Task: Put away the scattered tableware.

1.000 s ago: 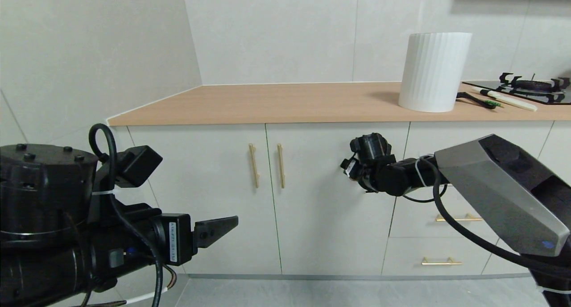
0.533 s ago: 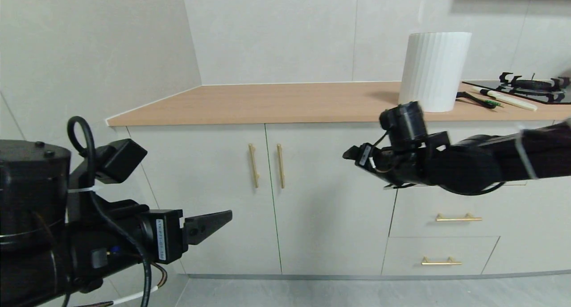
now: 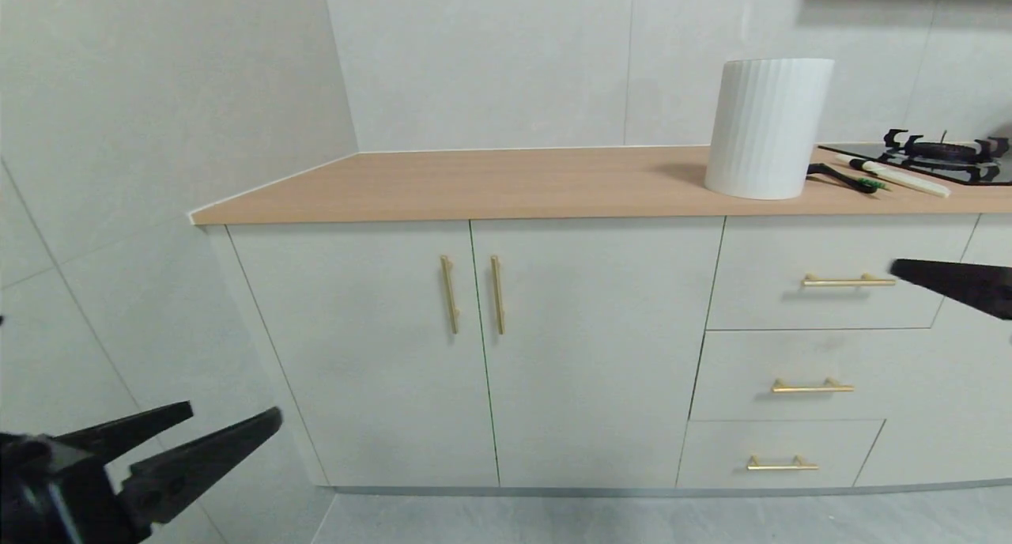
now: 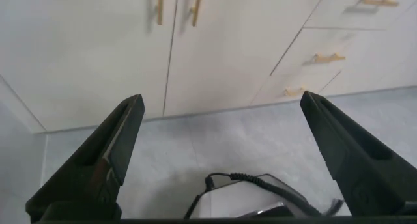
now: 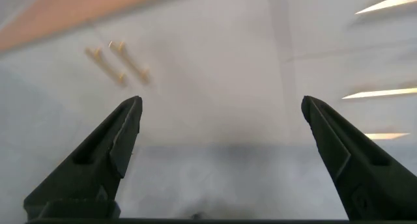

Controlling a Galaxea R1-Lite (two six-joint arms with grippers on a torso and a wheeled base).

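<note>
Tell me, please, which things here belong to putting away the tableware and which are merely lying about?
Job: white ribbed container; black-handled utensil and cream utensil lying on the countertop beside it.
Just there: gas hob; cabinet doors; drawers.

A container (image 3: 768, 129) stands on the counter (image 3: 490, 184), utensils (image 3: 893, 175) just right of it.

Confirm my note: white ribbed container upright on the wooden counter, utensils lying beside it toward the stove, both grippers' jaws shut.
Not quite: the jaws are open. The left gripper and right gripper each stand spread wide with nothing between, as both wrist views show. The rest holds: white ribbed container upright on the wooden counter, utensils beside it toward the stove.
</note>
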